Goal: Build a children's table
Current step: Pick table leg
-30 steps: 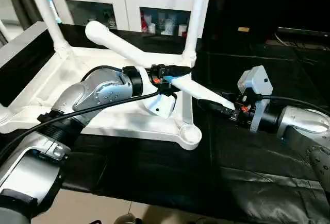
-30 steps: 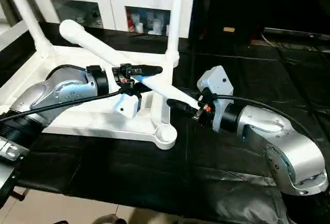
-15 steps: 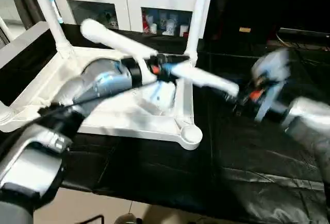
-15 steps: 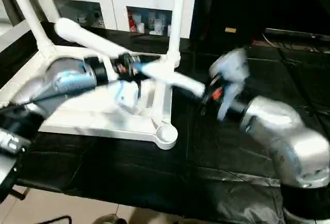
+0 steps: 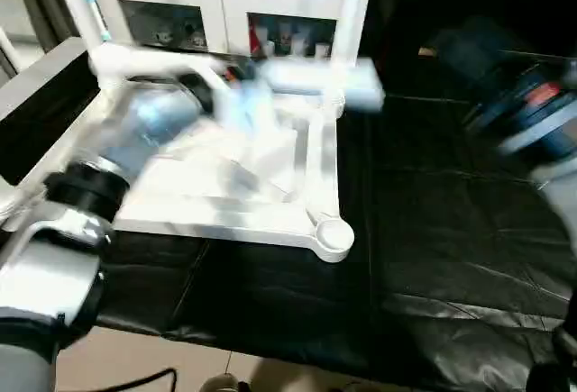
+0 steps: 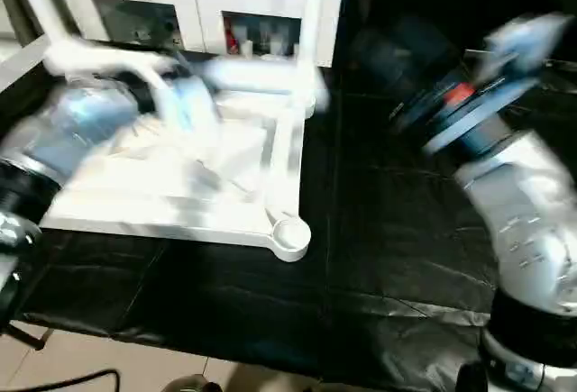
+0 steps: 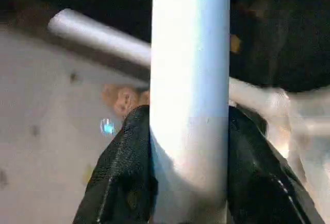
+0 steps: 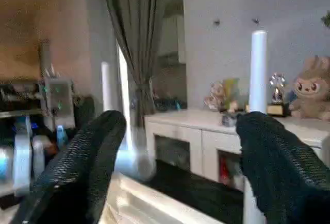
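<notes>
Left claw clamped on a table leg, right claw spread wide with nothing in it

The white plastic tabletop [image 5: 225,203] lies upside down on the black-covered bench [image 5: 433,257], ribbed underside up, round corner socket [image 5: 332,235] nearest me, two upright white legs [image 6: 313,13] at its far corners. The left gripper [image 7: 190,147] has its black fingers [image 7: 124,172] pinched on either side of a long white tubular leg [image 7: 190,80], blurred, above the top. The right gripper [image 8: 180,157] hangs apart over the bench, fingertips [image 8: 82,157] well separated. A white cabinet with glass doors [image 5: 225,13] stands behind. Can't make out any readable writing or labels.
</notes>
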